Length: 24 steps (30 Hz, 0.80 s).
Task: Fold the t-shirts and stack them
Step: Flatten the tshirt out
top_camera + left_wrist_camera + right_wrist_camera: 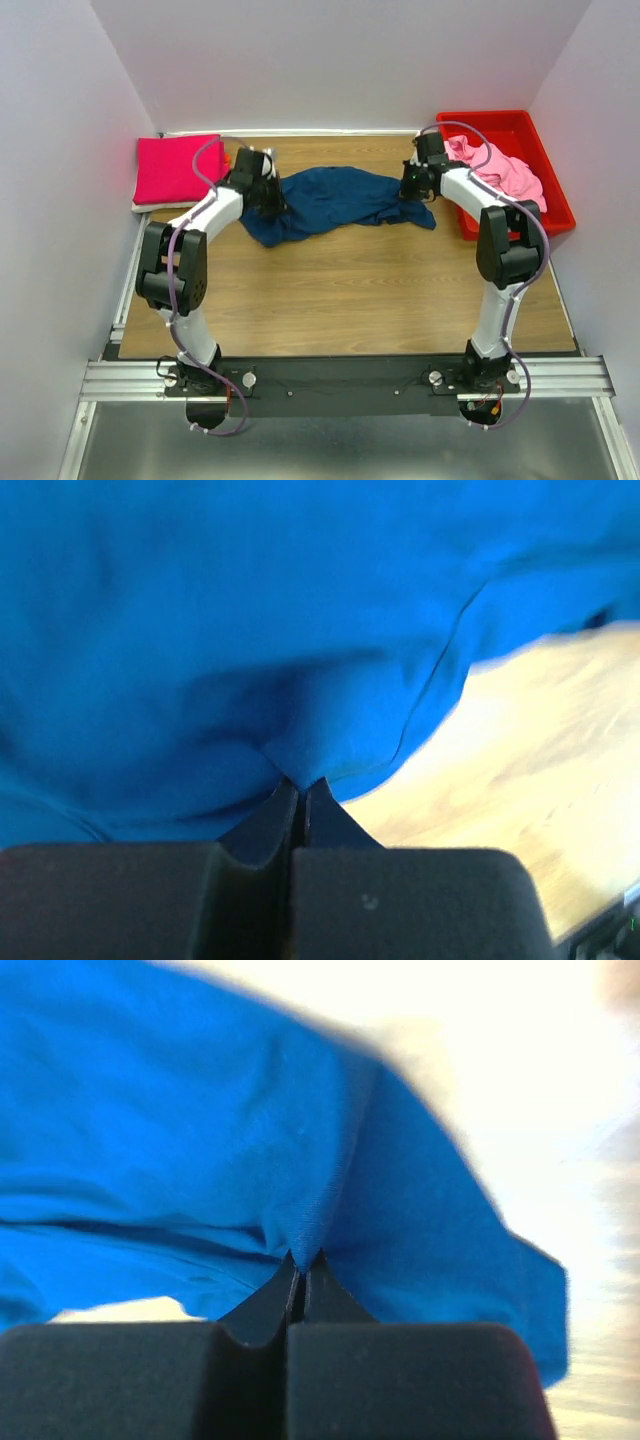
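Both sets of jaws are clamping on blue cloth: the left gripper is pressing its fingers together on a small peak of the navy t-shirt, and the right gripper is pinching another fold of it the same way. That shirt is lying crumpled between the two grippers across the far middle of the wooden table. A folded magenta t-shirt is sitting at the far left corner, and a light pink t-shirt is lying heaped in the red bin at the far right.

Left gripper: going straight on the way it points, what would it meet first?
The navy t-shirt: the left gripper pinches a fold of it. Behind the cloth, probably the table, though depth is unclear.
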Tool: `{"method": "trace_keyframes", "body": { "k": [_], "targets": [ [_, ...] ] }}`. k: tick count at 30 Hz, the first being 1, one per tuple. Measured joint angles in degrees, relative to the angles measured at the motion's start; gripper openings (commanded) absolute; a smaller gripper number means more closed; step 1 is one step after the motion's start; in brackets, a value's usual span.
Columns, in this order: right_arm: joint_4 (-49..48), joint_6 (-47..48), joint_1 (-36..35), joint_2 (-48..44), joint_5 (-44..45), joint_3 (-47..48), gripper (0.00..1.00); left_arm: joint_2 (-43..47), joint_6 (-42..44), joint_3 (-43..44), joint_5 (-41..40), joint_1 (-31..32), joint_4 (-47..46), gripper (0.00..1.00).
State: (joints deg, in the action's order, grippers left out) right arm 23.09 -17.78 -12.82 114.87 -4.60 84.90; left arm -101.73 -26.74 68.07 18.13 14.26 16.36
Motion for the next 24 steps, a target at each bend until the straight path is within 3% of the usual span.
{"method": "trace_keyframes", "body": {
  "k": [4, 11, 13, 15, 20, 21, 22, 23, 24],
  "targets": [
    [1.7, 0.0, 1.9, 0.0, 0.0, 7.3, 0.00, -3.7, 2.0, 16.3, -3.9, -0.7, 5.1, 0.00],
    [3.6, 1.3, 3.9, 0.0, 0.7, 27.5, 0.00, -16.2, 4.9, 59.8, -7.7, -4.7, 11.8, 0.00],
    [3.5, 2.1, 3.9, -0.4, 0.8, 33.0, 0.00, -16.4, 5.1, 64.5, -7.4, -6.0, 11.4, 0.00],
    [3.4, 3.0, 3.3, -1.7, 0.3, 34.3, 0.00, -13.4, 5.6, 63.4, -6.9, -7.1, 8.8, 0.00],
    [3.1, 6.0, 3.1, -7.9, -2.6, 29.8, 0.01, 5.4, 7.6, 33.9, -6.0, -7.4, -2.8, 0.00],
    [3.1, 6.5, 3.1, -11.1, -3.4, 25.6, 0.01, 10.0, 7.5, 27.0, -5.7, -7.4, -4.1, 0.07],
    [3.3, 7.0, 3.0, -14.3, -4.1, 20.9, 0.01, 14.1, 7.1, 21.0, -5.5, -7.4, -4.7, 0.31],
    [2.9, 7.4, 2.8, -16.9, -4.5, 16.8, 0.00, 17.5, 6.6, 16.1, -5.4, -7.4, -5.7, 0.38],
    [3.8, 8.2, 2.5, -20.5, -5.1, 11.0, 0.03, 21.4, 5.4, 10.4, -5.3, -7.4, -4.7, 0.53]
  ]
}}
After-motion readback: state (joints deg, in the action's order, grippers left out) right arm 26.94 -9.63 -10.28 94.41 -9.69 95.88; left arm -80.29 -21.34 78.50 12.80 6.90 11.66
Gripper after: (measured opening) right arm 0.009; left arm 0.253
